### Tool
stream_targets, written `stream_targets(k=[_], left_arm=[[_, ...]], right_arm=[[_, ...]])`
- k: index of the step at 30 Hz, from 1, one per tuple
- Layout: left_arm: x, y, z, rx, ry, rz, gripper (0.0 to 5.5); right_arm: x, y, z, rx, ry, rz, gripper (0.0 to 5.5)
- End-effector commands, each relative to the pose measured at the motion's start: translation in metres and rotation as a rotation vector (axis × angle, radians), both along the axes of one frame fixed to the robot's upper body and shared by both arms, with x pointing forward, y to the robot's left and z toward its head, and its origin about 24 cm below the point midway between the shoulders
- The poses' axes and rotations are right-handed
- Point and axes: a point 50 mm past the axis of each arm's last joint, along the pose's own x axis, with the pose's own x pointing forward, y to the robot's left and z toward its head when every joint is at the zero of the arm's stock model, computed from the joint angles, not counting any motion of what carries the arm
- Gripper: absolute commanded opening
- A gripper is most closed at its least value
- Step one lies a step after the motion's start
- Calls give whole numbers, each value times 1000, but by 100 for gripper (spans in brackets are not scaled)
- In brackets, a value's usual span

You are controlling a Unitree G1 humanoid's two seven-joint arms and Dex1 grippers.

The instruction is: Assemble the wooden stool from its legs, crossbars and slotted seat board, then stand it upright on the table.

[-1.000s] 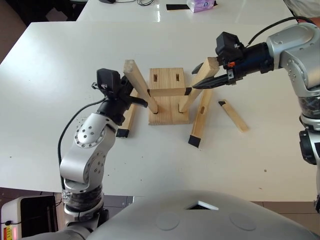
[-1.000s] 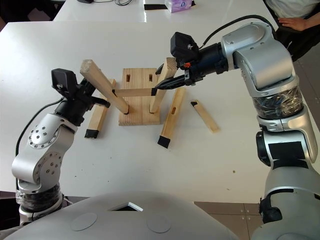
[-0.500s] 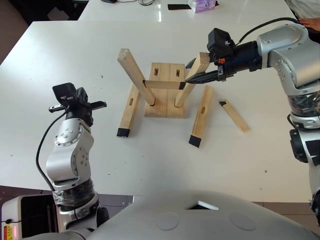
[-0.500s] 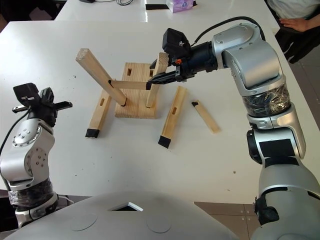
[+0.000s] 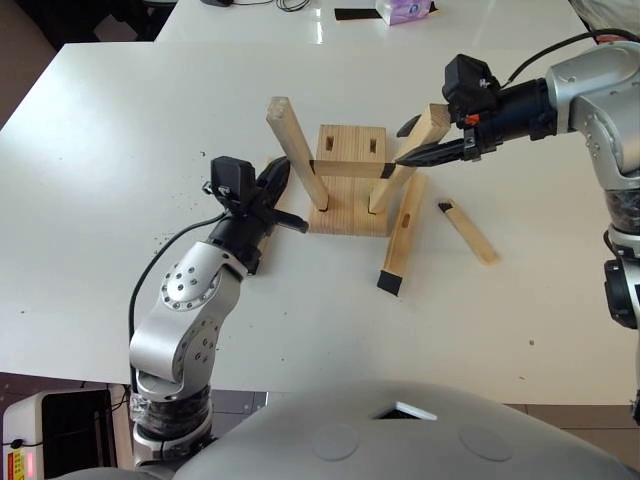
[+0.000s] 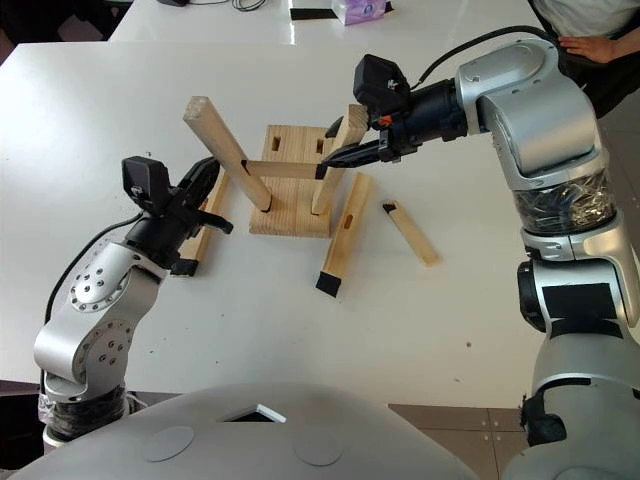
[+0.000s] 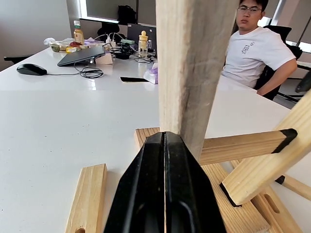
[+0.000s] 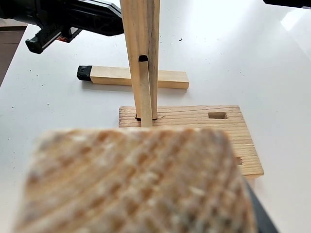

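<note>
We see the seat board (image 5: 350, 203) lying flat near the middle of the white table (image 5: 120, 120), slotted face up, with two open slots along its far edge. Two legs rise from the board's nearer half, both leaning outward. The left standing leg (image 5: 295, 150) tilts out over the board's left edge and the right standing leg (image 5: 432, 120) over its right edge. A crossbar (image 5: 350, 168) spans between them above the board, and its black-tipped end meets the right standing leg.

The right gripper (image 5: 402, 145) comes in from the board's right side. We find it clamped on the right standing leg, one finger on the far face and one on the near face, just above the crossbar joint. The left gripper (image 7: 164, 141) is held well above the table at the board's left side. Its two black fingers are pressed together with nothing between them, their tip just beside the left standing leg at about the crossbar's height; we cannot tell whether it touches.

A loose leg (image 5: 402, 230) lies flat just right of the board, slot up. A short crossbar (image 5: 468, 232) lies farther right of the board, apart from that leg. A second loose leg (image 7: 87, 194) lies flat just left of the board, partly under the left gripper
</note>
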Motion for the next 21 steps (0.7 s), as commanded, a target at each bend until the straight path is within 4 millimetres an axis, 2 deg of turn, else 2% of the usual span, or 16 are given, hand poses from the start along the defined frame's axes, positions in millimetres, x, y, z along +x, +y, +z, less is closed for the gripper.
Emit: stream_targets(k=[1, 3, 5, 8, 10, 14, 17, 21], left_arm=[[-8, 9, 16, -115, -99, -136, 0], [-6, 51, 15, -62, -103, 24, 0], [-8, 81, 24, -4, -134, 94, 0], [-6, 101, 43, -29, -215, 133, 0], [-3, 97, 51, -121, -269, 119, 0], [7, 77, 68, -286, -347, 64, 0], [15, 66, 75, -341, -359, 37, 0], [22, 61, 79, -315, -353, -4, 0]], right_arm=[[-4, 13, -9, 40, 21, 67, 204], [-2, 7, -10, 37, 18, 41, 204], [-1, 4, -12, 39, 17, 21, 204], [-6, 3, -14, 58, 22, 13, 204], [-9, 4, -14, 76, 23, 23, 204], [-8, 7, -14, 115, -16, 11, 204], [-8, 6, -13, 153, -46, 14, 264], [-12, 5, -12, 198, -45, 21, 332]])
